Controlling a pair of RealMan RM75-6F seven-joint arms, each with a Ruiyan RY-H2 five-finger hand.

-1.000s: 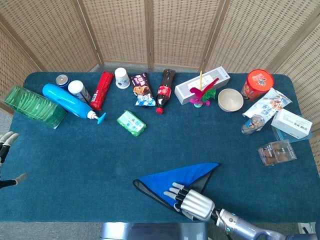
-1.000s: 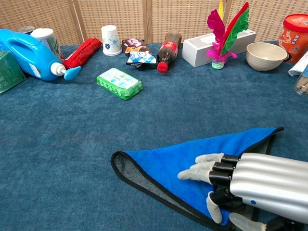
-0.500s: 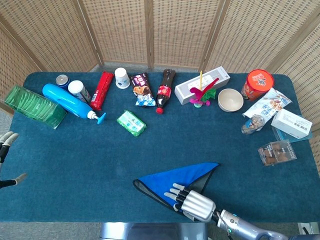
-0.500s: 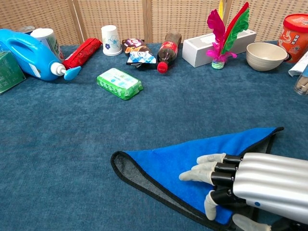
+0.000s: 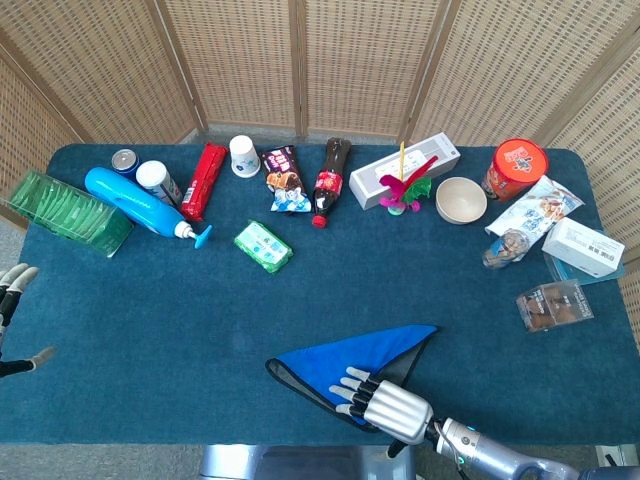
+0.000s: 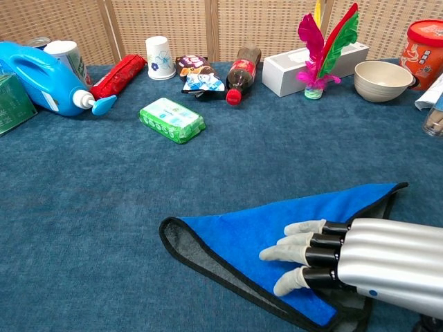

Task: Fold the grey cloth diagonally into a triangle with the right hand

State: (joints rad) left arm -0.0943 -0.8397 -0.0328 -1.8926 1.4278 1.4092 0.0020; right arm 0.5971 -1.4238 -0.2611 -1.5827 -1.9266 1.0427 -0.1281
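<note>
The cloth (image 5: 352,350) lies near the table's front edge as a triangle, blue side up, with the grey underside (image 6: 190,250) and black hem showing at its left corner. My right hand (image 5: 392,408) rests flat on the cloth's near right part, fingers (image 6: 297,238) stretched out to the left and holding nothing. In the chest view the right hand (image 6: 384,264) covers the cloth's lower right portion. My left hand (image 5: 12,300) is at the table's far left edge, fingers apart and empty, seen only in the head view.
Along the back stand a green box (image 5: 65,212), blue detergent bottle (image 5: 135,202), cans, red packet (image 5: 205,180), paper cup (image 5: 243,155), cola bottle (image 5: 329,180), white box (image 5: 400,176), shuttlecock (image 5: 402,190), bowl (image 5: 460,199) and red tub (image 5: 514,168). A green pack (image 5: 263,246) lies mid-left; packets sit at right.
The right hand has slid slightly back toward the near edge on the cloth, and its thumb is no longer visible below the fingers. The cloth and the left hand stay put.
</note>
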